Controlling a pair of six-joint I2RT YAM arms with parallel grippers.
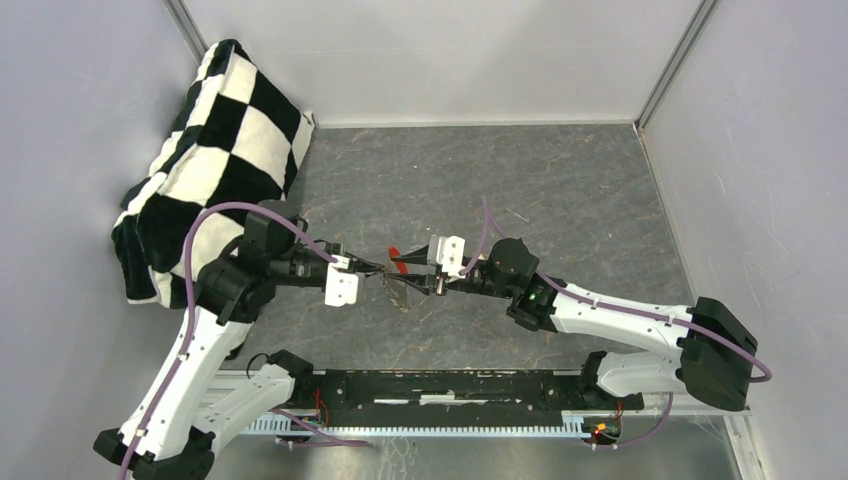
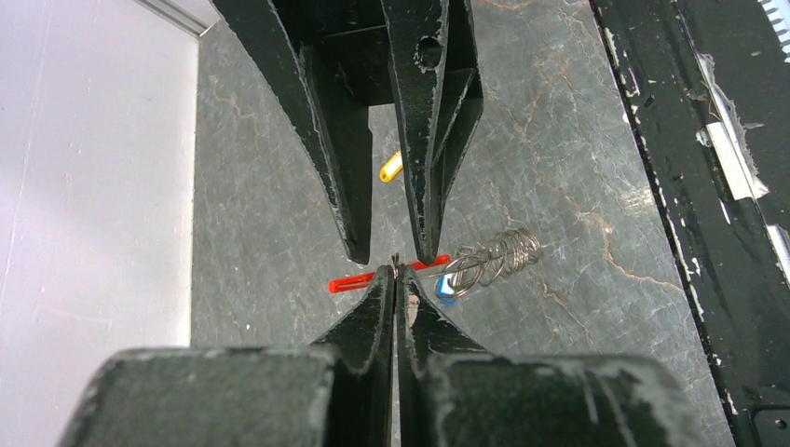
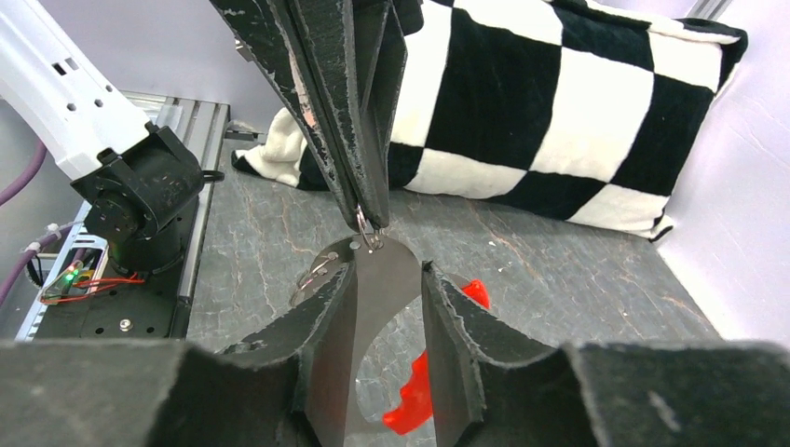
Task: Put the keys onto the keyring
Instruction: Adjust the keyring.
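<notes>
My left gripper (image 1: 378,268) and right gripper (image 1: 412,272) meet tip to tip above the middle of the table. The red keyring (image 1: 398,257) sits between them. In the right wrist view its red arc (image 3: 415,400) and a grey metal arc (image 3: 373,298) lie between my right gripper (image 3: 388,270) fingers, which stand a little apart on it. My left gripper (image 2: 398,272) is shut on a small wire ring (image 3: 368,226) at the keyring's edge. A bunch of wire rings (image 2: 503,253) with the blue-capped key (image 2: 447,289) hangs beside it. The yellow cap (image 2: 391,166) shows farther off.
A black-and-white checkered cushion (image 1: 215,150) fills the back left corner. Grey walls close the table on three sides. A black rail (image 1: 450,385) runs along the near edge between the arm bases.
</notes>
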